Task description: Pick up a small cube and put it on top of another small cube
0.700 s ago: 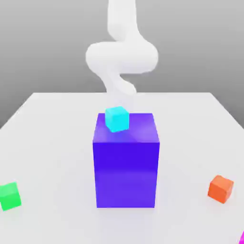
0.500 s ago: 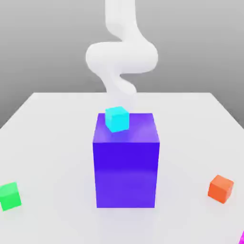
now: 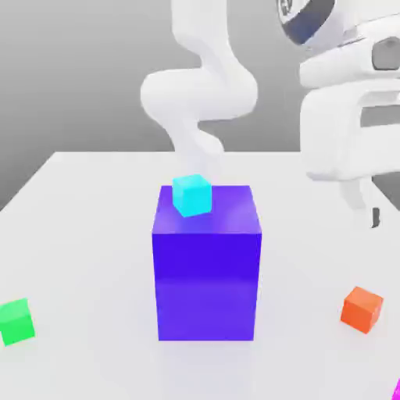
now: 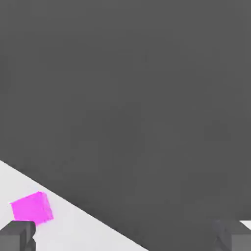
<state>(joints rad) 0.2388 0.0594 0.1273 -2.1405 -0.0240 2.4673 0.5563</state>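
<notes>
- One magenta cube (image 4: 32, 208) at the table's (image 3: 86, 226) near edge; gripper (image 4: 125, 238) spread wide, holding nothing.
- One green cube (image 3: 16, 321), one orange cube (image 3: 362, 308).
- One purple block (image 3: 206, 269), one cyan cube (image 3: 192, 194) atop.

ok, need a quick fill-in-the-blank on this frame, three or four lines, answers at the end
1. The cyan cube sits on top of the big ____ block.
2. The small cube on the table at the exterior view's left is ____.
3. In the hand view, the cube near one fingertip is ____.
4. The orange cube rests on the ____, apart from the block.

Missing words: purple-blue; green; magenta; table
</notes>
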